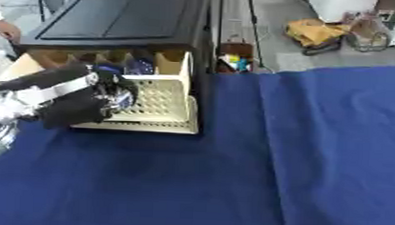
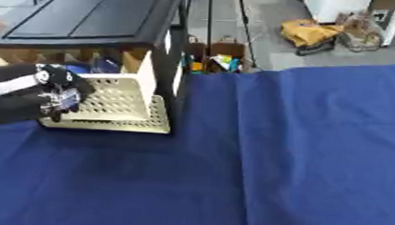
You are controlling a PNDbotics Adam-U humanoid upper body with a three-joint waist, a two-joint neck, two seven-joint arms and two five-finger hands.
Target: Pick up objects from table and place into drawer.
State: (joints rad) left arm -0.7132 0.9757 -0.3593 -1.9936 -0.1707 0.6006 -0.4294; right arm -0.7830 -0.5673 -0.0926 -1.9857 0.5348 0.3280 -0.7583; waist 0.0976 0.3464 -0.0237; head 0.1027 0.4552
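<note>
We note the left hand (image 1: 67, 104) at the front panel of the open cream drawer (image 1: 164, 101) of the black cabinet (image 1: 121, 20), its fingers (image 1: 110, 84) against the panel and rim, holding no object, above the blue-clothed desk (image 1: 231, 173).
</note>
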